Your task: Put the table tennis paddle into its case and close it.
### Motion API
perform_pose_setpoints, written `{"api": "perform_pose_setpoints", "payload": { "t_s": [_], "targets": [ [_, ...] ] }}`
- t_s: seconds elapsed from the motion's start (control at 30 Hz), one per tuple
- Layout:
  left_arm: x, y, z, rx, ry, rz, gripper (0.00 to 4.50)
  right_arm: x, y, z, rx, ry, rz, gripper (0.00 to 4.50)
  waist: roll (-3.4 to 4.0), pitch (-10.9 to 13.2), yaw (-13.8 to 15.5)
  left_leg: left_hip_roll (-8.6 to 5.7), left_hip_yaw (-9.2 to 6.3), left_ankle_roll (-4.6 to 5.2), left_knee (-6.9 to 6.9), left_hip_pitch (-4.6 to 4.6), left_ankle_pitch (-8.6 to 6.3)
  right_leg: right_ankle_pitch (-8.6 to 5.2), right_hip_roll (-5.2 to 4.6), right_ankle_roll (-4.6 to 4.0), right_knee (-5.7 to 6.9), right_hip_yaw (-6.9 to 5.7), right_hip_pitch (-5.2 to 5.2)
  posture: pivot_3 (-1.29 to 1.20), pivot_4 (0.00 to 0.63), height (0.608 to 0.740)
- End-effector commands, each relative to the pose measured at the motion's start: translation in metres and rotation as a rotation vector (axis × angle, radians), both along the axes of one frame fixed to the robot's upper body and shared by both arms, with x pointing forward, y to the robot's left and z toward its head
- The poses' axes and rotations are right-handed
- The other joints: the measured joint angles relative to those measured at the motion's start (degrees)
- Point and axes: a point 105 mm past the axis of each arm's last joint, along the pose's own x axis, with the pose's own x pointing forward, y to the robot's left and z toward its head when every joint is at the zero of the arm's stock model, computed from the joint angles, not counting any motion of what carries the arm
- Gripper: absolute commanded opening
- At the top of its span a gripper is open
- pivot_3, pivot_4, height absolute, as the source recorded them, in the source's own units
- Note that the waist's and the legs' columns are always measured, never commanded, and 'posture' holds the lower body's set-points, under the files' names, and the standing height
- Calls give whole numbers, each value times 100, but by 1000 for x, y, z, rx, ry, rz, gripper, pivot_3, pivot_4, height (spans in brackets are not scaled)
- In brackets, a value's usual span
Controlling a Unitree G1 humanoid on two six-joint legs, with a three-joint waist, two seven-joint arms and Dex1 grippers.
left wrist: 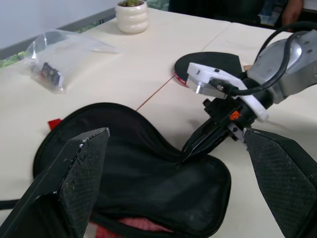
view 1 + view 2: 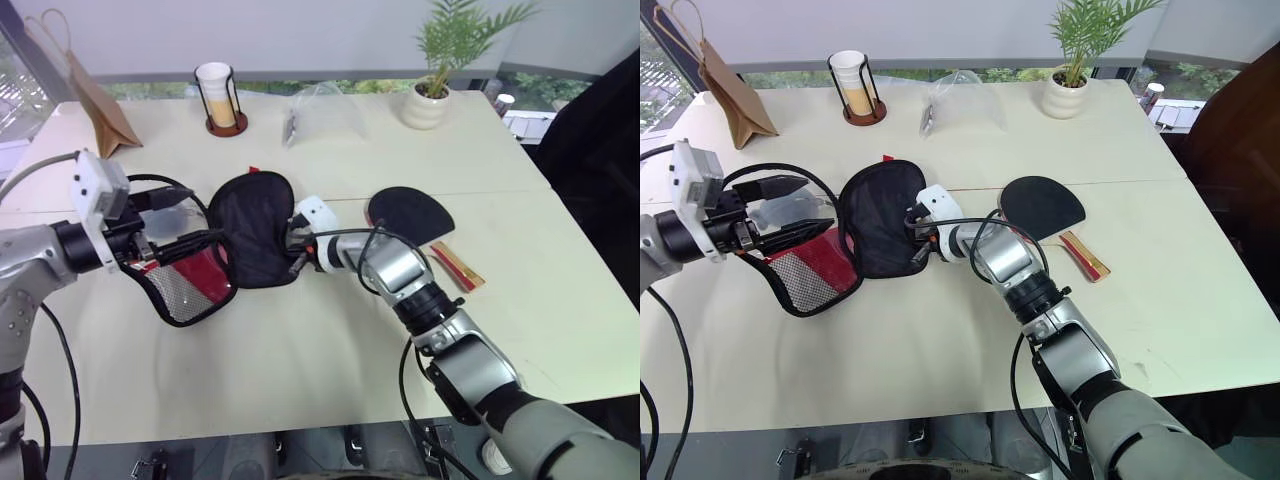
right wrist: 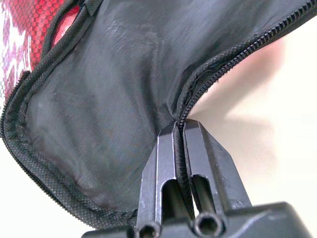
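Right gripper pinches the case edge

The right gripper (image 3: pixel 179 130) is clenched on the zipper edge of the open case (image 2: pixel 250 235), mid-table; left gripper (image 2: pixel 790 210) released. The table tennis paddle (image 2: pixel 412 216) lies nearer the table's right edge.

- Right hand (image 3: pixel 179 130): both black fingers pressed together, pinching the zipper edge of the case (image 3: pixel 109 99).
- Case: black fabric wall, opened out, bordered by black zipper teeth.
- Red mesh panel (image 3: pixel 29 29): visible at the case's far corner.
- Surface (image 3: pixel 267 124): pale, beside the case.
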Motion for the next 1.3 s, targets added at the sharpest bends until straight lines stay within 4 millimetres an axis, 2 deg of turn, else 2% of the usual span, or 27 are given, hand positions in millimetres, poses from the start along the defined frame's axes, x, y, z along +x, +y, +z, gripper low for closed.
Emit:
{"api": "perform_pose_setpoints", "payload": {
  "t_s": [0.03,0.23,0.73,0.97,1.3],
  "targets": [
    [1,-1,10,16,-46,-8,4500,-7,-29,12,9,10,-48,30,0,0,38,0,0,0,0,-2,0,-6,-6,-11,-2,0,0,0,150,734],
    [6,-6,10,14,-46,-35,4500,-29,-67,16,-29,16,-73,30,0,0,60,-5,1,0,0,-7,0,-7,-6,-15,-8,0,-4,0,150,734],
    [11,-12,8,24,-52,-74,4500,-60,-118,4,-114,67,-93,30,-1,0,42,-3,0,1,0,-8,0,-8,3,-15,-9,1,-6,0,150,734],
    [11,-13,6,26,-50,-80,4500,-66,-131,7,-118,68,-111,30,-1,0,146,-3,0,1,0,-8,0,-9,3,-16,-11,1,-7,0,150,734],
    [11,-17,2,26,-46,-92,4500,-68,-130,2,-69,113,-145,30,-2,0,157,-3,-1,2,0,-8,0,-9,3,-17,-11,1,-6,0,150,734]
  ]
}}
